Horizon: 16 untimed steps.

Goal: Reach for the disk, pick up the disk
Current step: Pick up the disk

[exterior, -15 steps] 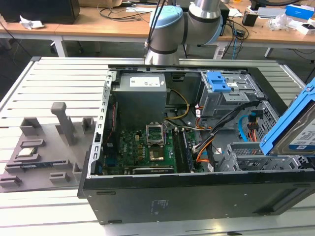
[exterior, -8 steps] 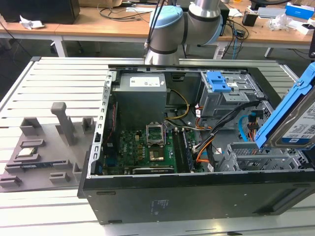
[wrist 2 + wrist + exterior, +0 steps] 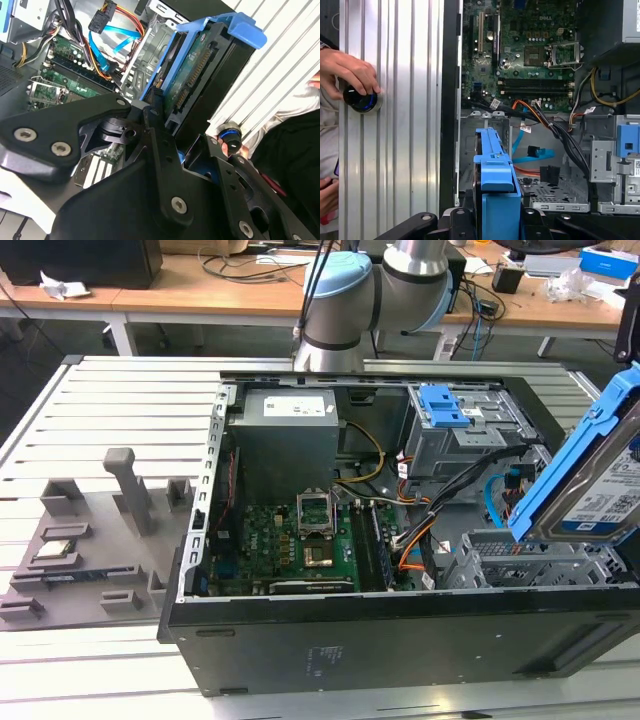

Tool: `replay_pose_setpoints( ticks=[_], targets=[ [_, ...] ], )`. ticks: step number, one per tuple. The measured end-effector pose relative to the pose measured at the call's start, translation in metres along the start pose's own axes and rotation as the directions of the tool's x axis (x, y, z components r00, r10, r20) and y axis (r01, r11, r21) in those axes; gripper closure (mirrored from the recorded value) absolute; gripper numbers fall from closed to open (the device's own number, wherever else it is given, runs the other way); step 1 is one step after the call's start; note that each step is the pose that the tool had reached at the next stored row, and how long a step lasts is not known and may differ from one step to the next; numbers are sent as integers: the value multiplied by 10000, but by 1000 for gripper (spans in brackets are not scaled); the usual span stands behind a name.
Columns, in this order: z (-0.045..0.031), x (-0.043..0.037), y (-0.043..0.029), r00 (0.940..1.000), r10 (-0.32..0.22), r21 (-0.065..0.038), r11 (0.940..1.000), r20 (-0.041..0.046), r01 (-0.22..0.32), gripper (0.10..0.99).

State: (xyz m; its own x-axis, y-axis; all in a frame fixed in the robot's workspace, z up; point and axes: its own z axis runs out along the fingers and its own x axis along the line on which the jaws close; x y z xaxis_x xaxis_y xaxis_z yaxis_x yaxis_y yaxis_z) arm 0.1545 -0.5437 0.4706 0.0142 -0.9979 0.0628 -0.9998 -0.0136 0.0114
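Wooden desks strewn with cables run along the back of the room, behind a ribbed grey metal table. On that table lies an open black computer case, its green motherboard, grey power supply and grey drive cage with a blue latch exposed. At the exterior view's left sits a grey moulded fixture.

Silver and pale blue, the arm comes down from behind the case. In the second wrist view the black gripper has its jaws pinching the disk, which is lifted partway out of the drive bay. Tilted up near the exterior view's right edge, the disk shows its silver face and blue bracket. In the first wrist view, a person's hand rests on a round blue-lit knob on the table.
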Motion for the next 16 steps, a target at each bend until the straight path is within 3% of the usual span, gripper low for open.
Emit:
replay_pose_setpoints(
  ticks=[10, 16],
  targets=[
    [107, -54, 93, 10000, -1, 0, 10000, -2, 1, 725],
    [135, -167, 112, 10000, 1, 0, 10000, -2, -1, 725]
  ],
)
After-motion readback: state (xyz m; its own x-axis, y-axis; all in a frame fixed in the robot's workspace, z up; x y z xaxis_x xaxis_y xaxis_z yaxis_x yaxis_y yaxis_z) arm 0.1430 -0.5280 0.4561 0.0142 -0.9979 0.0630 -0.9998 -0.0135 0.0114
